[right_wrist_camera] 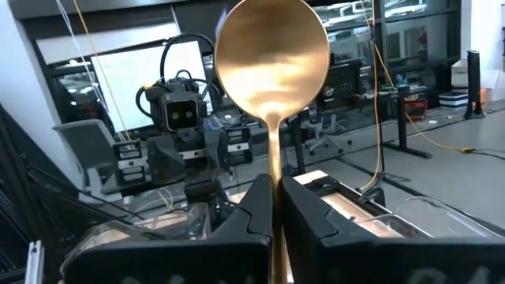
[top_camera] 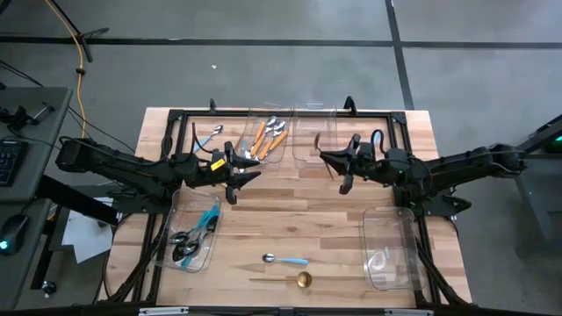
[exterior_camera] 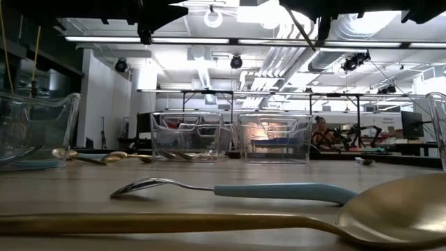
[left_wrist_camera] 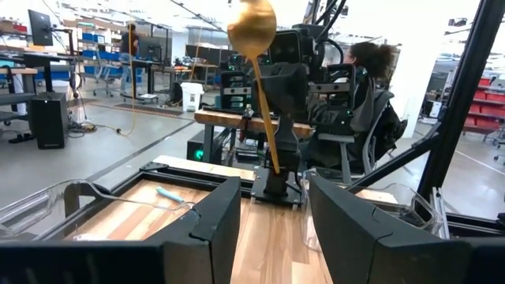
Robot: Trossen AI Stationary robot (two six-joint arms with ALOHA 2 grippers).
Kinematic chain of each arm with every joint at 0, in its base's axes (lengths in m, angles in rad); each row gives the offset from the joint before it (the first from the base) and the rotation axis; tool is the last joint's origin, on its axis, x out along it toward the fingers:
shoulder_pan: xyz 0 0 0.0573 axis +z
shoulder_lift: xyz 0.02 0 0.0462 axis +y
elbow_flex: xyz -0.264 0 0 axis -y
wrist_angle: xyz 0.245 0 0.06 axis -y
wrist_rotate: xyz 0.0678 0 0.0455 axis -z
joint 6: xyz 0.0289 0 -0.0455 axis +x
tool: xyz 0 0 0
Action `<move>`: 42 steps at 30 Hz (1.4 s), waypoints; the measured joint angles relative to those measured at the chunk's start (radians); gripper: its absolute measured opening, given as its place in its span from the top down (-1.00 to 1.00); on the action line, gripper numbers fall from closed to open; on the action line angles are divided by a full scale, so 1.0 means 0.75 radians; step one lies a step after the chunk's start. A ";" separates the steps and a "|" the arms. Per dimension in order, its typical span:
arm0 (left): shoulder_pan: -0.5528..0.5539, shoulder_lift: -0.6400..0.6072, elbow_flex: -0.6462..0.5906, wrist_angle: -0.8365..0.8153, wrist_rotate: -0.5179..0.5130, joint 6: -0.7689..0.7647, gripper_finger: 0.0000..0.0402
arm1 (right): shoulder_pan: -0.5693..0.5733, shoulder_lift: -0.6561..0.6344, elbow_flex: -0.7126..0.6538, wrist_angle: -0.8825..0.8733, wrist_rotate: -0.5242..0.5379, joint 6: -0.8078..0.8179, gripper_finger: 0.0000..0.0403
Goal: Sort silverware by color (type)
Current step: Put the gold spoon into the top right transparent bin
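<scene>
The right hand [right_wrist_camera: 276, 207] is clamped on a gold spoon [right_wrist_camera: 272, 59] by its handle, bowl upright, held above the worktop [top_camera: 290, 215] near the far bins. The left hand [top_camera: 235, 178] hovers opposite — fingers [left_wrist_camera: 197, 221] apart, holding nothing. To do this well, it should carry the spoon level to the bin meant for gold, lower it inside the walls, then let go — another gold spoon [top_camera: 299, 279] and a blue-handled one [top_camera: 285, 260] wait at the near edge.

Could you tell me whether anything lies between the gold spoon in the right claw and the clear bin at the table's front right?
Nothing visible does. The right claw holds the gold spoon above the table's middle, and the boards between it and the clear bin are bare. The left claw hangs open on the other side.
</scene>
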 joint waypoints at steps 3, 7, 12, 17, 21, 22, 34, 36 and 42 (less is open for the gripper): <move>0.000 0.000 0.000 0.000 0.000 0.001 0.30 | -0.010 0.000 0.012 -0.021 0.075 0.036 1.00; 0.000 0.000 0.000 -0.001 0.000 0.002 0.30 | -0.074 0.001 0.114 -0.280 0.269 0.131 1.00; 0.001 0.000 0.000 -0.002 0.000 0.002 0.30 | -0.226 0.051 0.286 -0.631 0.318 0.249 1.00; 0.001 0.000 0.001 -0.004 0.000 0.002 0.30 | -0.359 0.205 0.399 -0.722 0.246 0.281 1.00; 0.001 0.000 0.000 -0.005 0.000 0.002 0.30 | -0.435 0.380 0.451 -0.724 0.167 0.324 1.00; 0.001 0.000 0.000 -0.005 0.000 0.002 0.30 | -0.453 0.425 0.459 -0.725 0.151 0.342 1.00; 0.001 0.000 0.000 -0.005 -0.001 0.024 0.30 | -0.661 0.808 0.578 -0.834 0.087 0.458 1.00; 0.001 0.000 0.000 -0.006 -0.001 0.023 0.30 | -0.679 0.851 0.597 -0.873 0.071 0.480 1.00; 0.001 0.000 0.000 -0.006 -0.001 0.024 0.30 | -0.729 0.939 0.607 -0.903 -0.021 0.500 1.00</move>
